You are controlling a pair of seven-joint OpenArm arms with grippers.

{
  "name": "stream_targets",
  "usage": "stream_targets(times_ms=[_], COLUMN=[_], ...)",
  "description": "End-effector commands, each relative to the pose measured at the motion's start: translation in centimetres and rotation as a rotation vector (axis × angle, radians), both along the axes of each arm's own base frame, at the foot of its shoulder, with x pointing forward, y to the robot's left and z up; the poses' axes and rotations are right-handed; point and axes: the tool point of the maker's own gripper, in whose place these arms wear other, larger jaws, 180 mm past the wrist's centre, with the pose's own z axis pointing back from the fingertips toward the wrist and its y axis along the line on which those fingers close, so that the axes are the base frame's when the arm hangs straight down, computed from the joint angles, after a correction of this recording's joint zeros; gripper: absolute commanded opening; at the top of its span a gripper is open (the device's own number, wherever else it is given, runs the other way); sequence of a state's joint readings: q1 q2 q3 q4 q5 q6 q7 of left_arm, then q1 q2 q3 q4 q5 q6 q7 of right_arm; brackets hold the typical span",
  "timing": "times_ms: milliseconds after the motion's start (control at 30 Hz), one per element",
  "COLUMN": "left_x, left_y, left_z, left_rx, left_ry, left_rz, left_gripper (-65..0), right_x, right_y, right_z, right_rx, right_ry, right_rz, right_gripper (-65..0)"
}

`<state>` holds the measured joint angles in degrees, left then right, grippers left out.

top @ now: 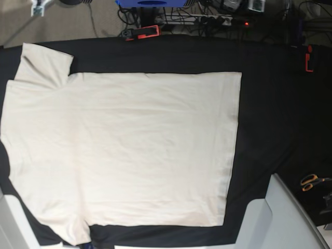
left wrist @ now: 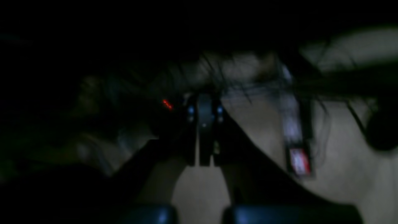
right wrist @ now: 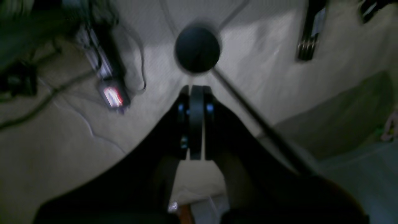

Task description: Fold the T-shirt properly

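The T-shirt (top: 124, 150) is lying flat and spread out on the bench, covering most of the black tablecloth (top: 270, 114). Its hem runs down the right side of the base view and a sleeve (top: 44, 65) pokes out at the top left. The cloth looks smooth, just faint creases. Neither pincer is touching it. The left pincer (left wrist: 204, 118) is clenched with nothing between the fingers, same for the right pincer (right wrist: 196, 109); both wrist views are blurry and look at the floor. Orange-handled scissors (top: 311, 181) sit off by the right edge, well apart from the shirt.
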<state>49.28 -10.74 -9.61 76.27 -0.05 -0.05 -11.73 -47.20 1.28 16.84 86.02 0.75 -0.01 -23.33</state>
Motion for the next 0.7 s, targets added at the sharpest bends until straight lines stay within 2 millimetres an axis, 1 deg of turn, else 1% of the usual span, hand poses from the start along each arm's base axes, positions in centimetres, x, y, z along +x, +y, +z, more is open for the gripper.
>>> stream_targets(times_ms=[0,33,100,167,233,267,300,367,433,500,533,567,600,667], left_x=[0.3,1.1,3.4,5.4,7.5,8.4,9.2,10.6,11.5,12.4,12.9,13.2,13.6,14.3], left_y=[0.9,1.3,2.0,2.3,2.5,2.4,2.3,2.2,2.0,2.1,2.1,1.6,1.2,0.0], left_z=[1.8,3.0,5.7,7.8,10.0,11.0,12.0,13.4,13.6,12.7,12.2,11.5,11.1,10.4], left_rx=[0.028,0.041,0.069,0.088,0.083,0.058,0.025,-0.029,-0.054,-0.056,-0.068,-0.085,-0.105,-0.152], left_ry=[-0.044,-0.076,-0.16,-0.233,-0.315,-0.356,-0.397,-0.464,-0.478,-0.423,-0.394,-0.356,-0.325,-0.283], left_rz=[-0.003,-0.003,-0.009,-0.015,0.0,0.026,0.054,0.102,0.115,0.117,0.122,0.112,0.094,0.047], left_gripper=[-65.0,-65.0,-65.0,-65.0,-65.0,-65.0,-65.0,-65.0,-65.0,-62.0,-61.4,-61.5,-61.5,-61.7], right_x=[0.4,1.4,4.0,6.2,9.1,10.5,12.0,14.5,16.2,17.6,18.0,18.5,18.7,19.0], right_y=[-1.3,-1.6,-2.6,-3.6,-4.3,-4.2,-3.8,-2.5,-1.6,-1.2,-1.2,-1.5,-2.1,-4.3], right_z=[1.6,2.7,5.5,8.1,10.6,11.5,12.0,12.1,11.9,12.0,12.1,12.3,12.5,12.6], right_rx=[-0.041,-0.055,-0.101,-0.148,-0.185,-0.179,-0.158,-0.086,-0.004,0.083,0.117,0.14,0.155,0.164], right_ry=[-0.03,-0.062,-0.16,-0.251,-0.359,-0.4,-0.431,-0.458,-0.458,-0.459,-0.458,-0.464,-0.474,-0.497], right_rz=[0.005,0.004,-0.011,-0.039,-0.064,-0.055,-0.025,0.05,0.092,0.121,0.139,0.155,0.165,0.066], right_gripper=[-65.0,-65.0,-65.0,-65.0,-64.7,-64.4,-62.3,-54.5,-43.1,-29.7,-25.2,-22.4,-21.8,-21.8])
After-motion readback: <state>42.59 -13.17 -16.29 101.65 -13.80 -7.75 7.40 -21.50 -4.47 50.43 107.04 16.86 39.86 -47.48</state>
